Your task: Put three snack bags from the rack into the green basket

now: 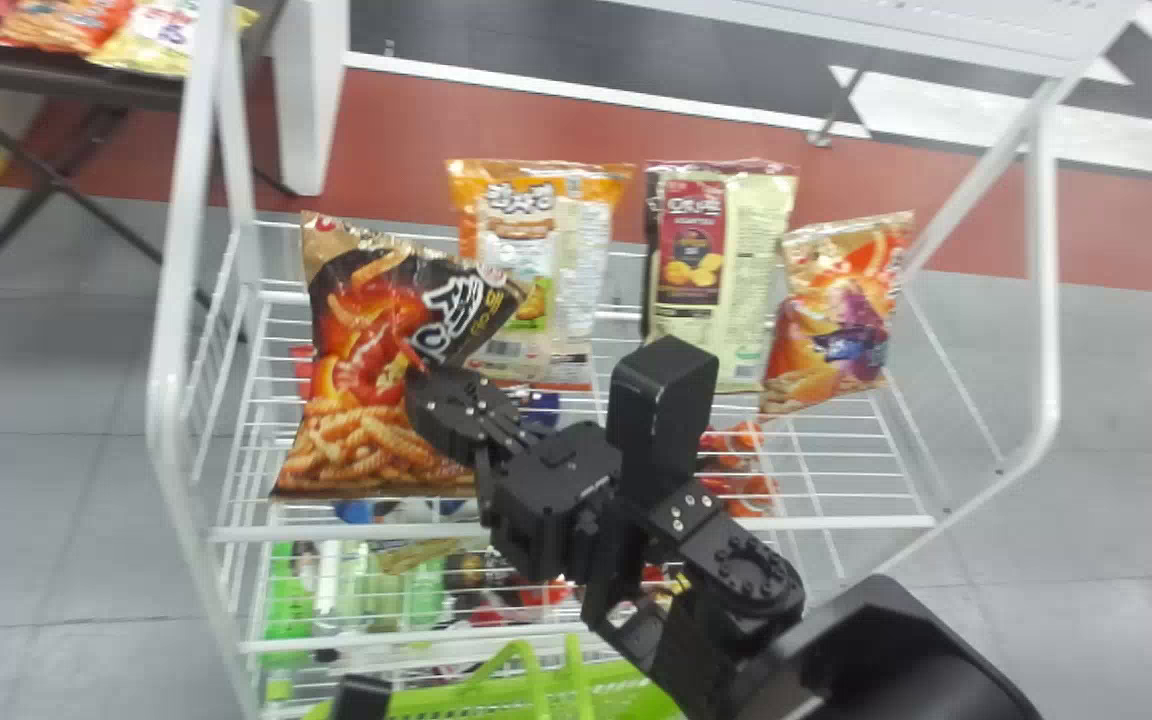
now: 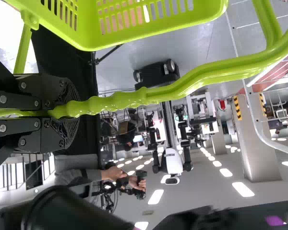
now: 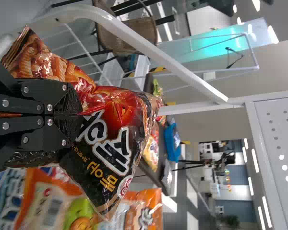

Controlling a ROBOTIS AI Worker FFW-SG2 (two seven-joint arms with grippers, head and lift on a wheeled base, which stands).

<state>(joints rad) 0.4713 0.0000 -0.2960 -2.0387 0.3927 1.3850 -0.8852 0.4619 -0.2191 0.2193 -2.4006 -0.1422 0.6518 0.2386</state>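
In the head view my right gripper (image 1: 456, 405) is at the left part of the rack (image 1: 836, 520), shut on the dark snack bag (image 1: 366, 340) by its right side. The right wrist view has the gripper (image 3: 67, 115) pinching the creased film of that bag (image 3: 115, 110). An orange-white bag (image 1: 526, 260), a dark red and cream bag (image 1: 716, 260) and an orange-purple bag (image 1: 831, 310) stand on the rack's upper shelf. The green basket (image 1: 626, 690) is at the bottom edge; in the left wrist view my left gripper (image 2: 62, 112) is shut on the handle of the basket (image 2: 149, 28).
White side rails (image 1: 176, 300) frame the rack left and right. Bottles and packs (image 1: 416, 590) lie on the lower shelf. A dark table (image 1: 56, 75) with more bags stands at the back left.
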